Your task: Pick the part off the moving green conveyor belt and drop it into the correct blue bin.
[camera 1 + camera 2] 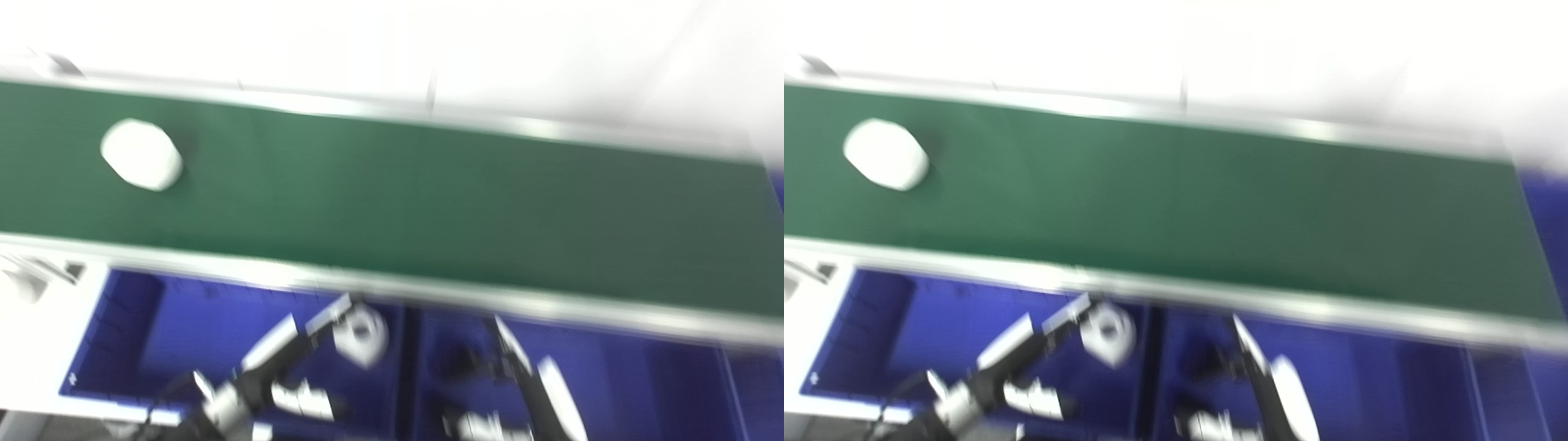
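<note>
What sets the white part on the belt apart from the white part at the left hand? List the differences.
1. The part on the belt lies on the green conveyor, far left; the part at the left hand is over the left blue bin.
2. The belt part is untouched; the other sits at the left hand's fingertips.
3. The belt part shows a plain face; the other shows a dark hole.

Both are white and blurred.
</note>
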{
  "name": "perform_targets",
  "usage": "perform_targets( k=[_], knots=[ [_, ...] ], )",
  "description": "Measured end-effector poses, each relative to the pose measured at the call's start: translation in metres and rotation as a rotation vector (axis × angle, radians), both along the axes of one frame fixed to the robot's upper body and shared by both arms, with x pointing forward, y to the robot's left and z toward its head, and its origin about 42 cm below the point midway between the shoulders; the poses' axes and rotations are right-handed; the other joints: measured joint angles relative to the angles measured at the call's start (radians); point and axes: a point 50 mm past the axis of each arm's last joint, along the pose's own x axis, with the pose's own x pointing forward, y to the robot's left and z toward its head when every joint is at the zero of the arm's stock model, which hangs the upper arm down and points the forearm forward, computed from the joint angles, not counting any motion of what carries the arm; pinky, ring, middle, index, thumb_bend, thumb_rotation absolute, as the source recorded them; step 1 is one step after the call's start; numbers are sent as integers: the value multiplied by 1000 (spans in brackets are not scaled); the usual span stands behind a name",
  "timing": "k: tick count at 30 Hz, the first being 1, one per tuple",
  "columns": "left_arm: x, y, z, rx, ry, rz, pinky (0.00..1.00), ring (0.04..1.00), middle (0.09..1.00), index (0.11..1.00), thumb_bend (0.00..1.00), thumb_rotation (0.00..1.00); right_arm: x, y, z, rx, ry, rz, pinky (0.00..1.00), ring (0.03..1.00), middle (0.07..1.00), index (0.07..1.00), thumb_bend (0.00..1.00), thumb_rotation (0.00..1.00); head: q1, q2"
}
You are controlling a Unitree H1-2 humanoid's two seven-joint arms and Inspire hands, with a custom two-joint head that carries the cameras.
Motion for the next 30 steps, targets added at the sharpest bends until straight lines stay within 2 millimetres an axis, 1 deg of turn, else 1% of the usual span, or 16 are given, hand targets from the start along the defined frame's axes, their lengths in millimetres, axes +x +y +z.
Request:
perform_targets(
  k=[4,6,7,8,10,13,15,17,18,20,21,24,26,27,29,30],
  knots=[
    [0,-4,-4,2,10,-5,878,950,982,961,911,514,-3,-1,-7,14,7,5,593,833,940,958,856,416,5,-25],
    [0,-5,-5,1,11,-5,866,945,977,956,912,506,-2,0,-7,16,8,5,603,847,940,956,860,403,2,-36],
    [0,-4,-5,3,11,-2,848,934,971,952,909,510,-2,0,-8,16,8,5,581,845,938,954,864,397,-4,-46],
    [1,-4,-7,6,11,5,839,930,967,950,911,521,-1,0,-8,16,7,5,523,803,938,953,864,383,-5,-46],
    [2,-3,-9,12,16,9,837,929,966,948,912,525,2,0,-9,16,4,5,583,823,934,949,865,378,-9,-48],
    [5,-2,-10,16,15,10,856,941,971,948,901,516,5,1,-10,16,0,7,540,824,933,947,865,379,0,-60],
    [6,-2,-10,16,13,11,845,932,964,943,907,519,5,1,-10,15,1,7,597,840,928,944,868,384,2,-63],
    [6,-2,-10,16,11,14,839,924,956,937,908,523,5,1,-12,10,6,9,579,843,925,942,868,381,3,-71],
    [6,-2,-10,15,8,21,829,915,946,924,911,517,5,1,-13,7,7,10,623,855,924,941,870,374,2,-71],
    [6,-3,-7,11,-3,30,829,912,944,915,916,501,5,1,-14,4,7,8,653,857,922,938,870,371,5,-74],
    [7,-4,-3,3,-15,30,829,912,944,914,916,500,6,1,-14,0,6,9,655,857,922,938,870,371,5,-74],
    [13,-10,21,-40,-95,18,795,888,928,907,940,503,8,1,-15,-4,3,8,604,852,925,936,869,361,12,-77],
    [18,-12,34,-58,-143,13,774,876,918,903,959,518,11,1,-16,-5,1,10,678,868,922,936,871,366,9,-74],
    [21,-12,39,-66,-164,15,774,878,921,907,957,518,12,1,-16,-6,-2,9,688,870,922,937,872,368,2,-71],
    [26,-8,53,-84,-210,26,765,873,926,916,946,484,12,2,-16,-6,-4,7,634,853,922,936,874,366,-4,-66],
    [31,-4,62,-97,-238,35,764,872,926,916,945,481,12,2,-16,-5,-5,6,631,852,922,936,874,366,-5,-66]
  ],
)
